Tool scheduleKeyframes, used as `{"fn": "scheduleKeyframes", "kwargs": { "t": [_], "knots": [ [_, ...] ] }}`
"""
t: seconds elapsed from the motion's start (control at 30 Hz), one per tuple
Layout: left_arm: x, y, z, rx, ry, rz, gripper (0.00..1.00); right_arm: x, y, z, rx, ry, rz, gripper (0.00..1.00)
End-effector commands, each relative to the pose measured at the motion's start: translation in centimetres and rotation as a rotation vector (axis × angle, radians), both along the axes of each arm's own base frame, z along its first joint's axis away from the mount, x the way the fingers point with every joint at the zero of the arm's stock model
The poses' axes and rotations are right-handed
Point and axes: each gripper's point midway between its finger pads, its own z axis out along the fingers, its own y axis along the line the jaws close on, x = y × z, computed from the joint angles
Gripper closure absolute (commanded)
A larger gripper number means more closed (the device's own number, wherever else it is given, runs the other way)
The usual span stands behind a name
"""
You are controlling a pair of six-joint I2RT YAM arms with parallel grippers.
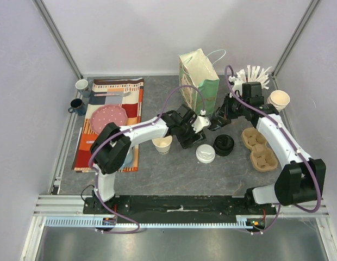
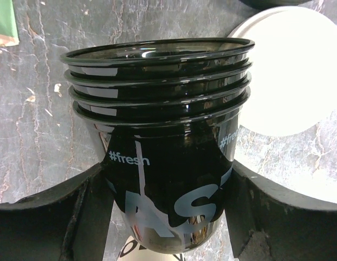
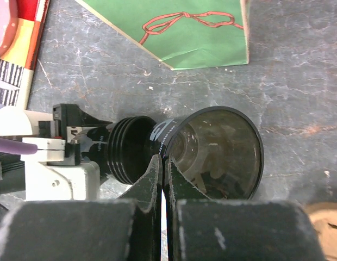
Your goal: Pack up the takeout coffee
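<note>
We find the left gripper [image 2: 168, 174] spread wide around a stack of black cups [image 2: 157, 109], its fingers on either side of the lowest cup's wall. The right gripper [image 3: 162, 163] meets it from the far right, fingers pressed together and pinching the wall of a single black cup [image 3: 223, 152] at the mouth of that stack. So neither hand is free for the takeout coffee. The white sip lid [image 1: 205, 154] sits on the table [image 1: 174, 174] just on the near side of both grippers. We take it to lie flat on its own, as from above no cup's wall shows under it. If so, its broad face lies level, and a grasp would come down and in from the side. The left gripper hangs closest, almost over it. The right arm is nearer the cardboard cup carrier [image 1: 259, 148], which lies well to the right with its wells unfilled. A loose black lid [image 1: 223, 145] lies just beside the white one on the right, and a lidless paper cup [image 1: 162, 144] stands apart on the left. The near side is bare table, so that is the freest line of approach.
</note>
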Motion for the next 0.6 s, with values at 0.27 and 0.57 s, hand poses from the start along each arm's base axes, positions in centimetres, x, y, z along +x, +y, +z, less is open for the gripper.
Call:
{"fn": "scheduleKeyframes", "kwargs": {
  "t": [0.27,0.57],
  "knots": [
    [0.1,-1.1,16.6,-0.259,-0.189,-0.016,0.98,-1.4,-3.9,10.4,-0.144,-0.273,-0.106,1.00],
    [1.7,4.3,28.9,-0.434,-0.295,0.167,0.98,-5.4,3.0,11.1,-0.208,-0.378,0.231,1.00]
  ]
}}
